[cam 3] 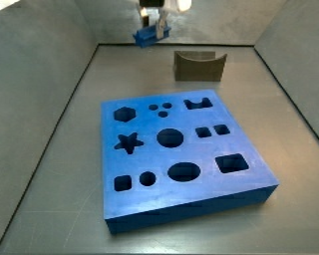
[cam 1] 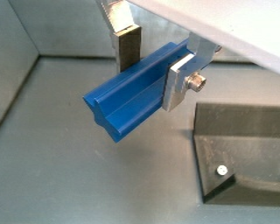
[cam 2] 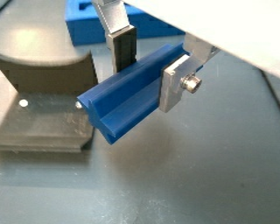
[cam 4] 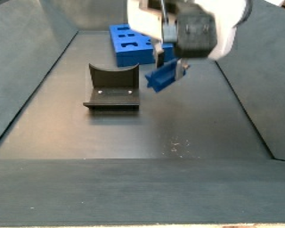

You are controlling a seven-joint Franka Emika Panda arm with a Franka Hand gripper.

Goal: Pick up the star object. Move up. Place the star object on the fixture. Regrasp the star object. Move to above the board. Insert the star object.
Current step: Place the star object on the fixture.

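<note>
- The arm reaches down from the top of the frame in both side views, carrying the pincer (cam 4: 166, 69) clear above the grey floor (cam 4: 169, 134) of the walled bin.
- In a side view the pincer (cam 3: 149, 30) hangs at the top centre of the frame, behind the far edge of the board (cam 3: 182, 159) and well apart from it.
- The pincer is clamped on the star object (cam 1: 133, 94): in both wrist views one silver finger with its dark pad (cam 1: 129, 48) presses one side of the bar and the other finger plate (cam 1: 181, 83) presses the opposite side.
- The star object (cam 2: 130, 101) lies crosswise between the fingers, tilted, with its ridged star-shaped end face (cam 2: 101, 118) sticking out well past them, off the floor.
- In a side view the star object (cam 4: 164, 77) hangs just beside the fixture (cam 4: 113, 89), to its right and slightly above, not touching it.
- The fixture (cam 3: 197, 66) stands on the floor at upper centre-right, between the pincer and the board, its curved notch up.
</note>
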